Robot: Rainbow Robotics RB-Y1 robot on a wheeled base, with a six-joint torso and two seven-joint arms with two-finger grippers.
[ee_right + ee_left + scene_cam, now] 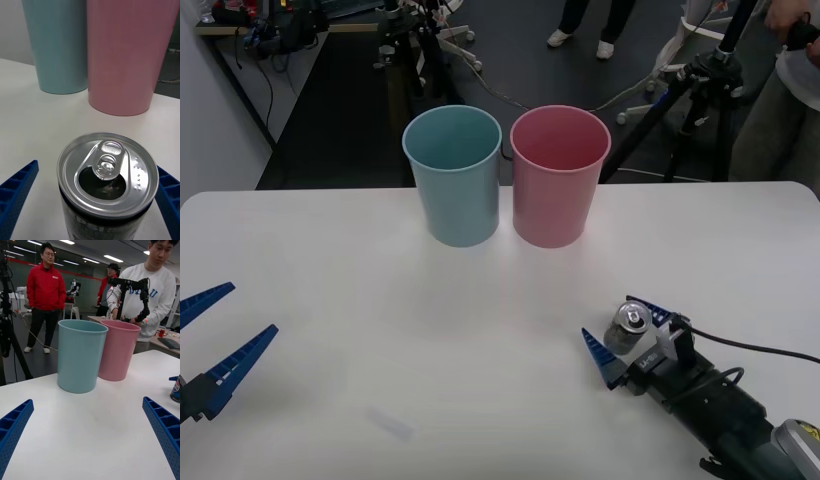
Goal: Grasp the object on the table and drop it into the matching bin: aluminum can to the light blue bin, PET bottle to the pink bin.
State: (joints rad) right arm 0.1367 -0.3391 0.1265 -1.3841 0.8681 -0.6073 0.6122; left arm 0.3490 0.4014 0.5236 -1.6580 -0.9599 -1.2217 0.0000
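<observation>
Right pincer (622, 338) spread around the upright aluminum can (629, 327), not clamped; left pincer (215, 330) spread, idle.

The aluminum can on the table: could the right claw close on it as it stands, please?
Probably yes: the right claw is open with a blue finger on each side of the upright aluminum can, and nothing stands between them.

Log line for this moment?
right gripper: open, straddling upright aluminum can | left gripper: open, idle | light blue bin: empty
</observation>
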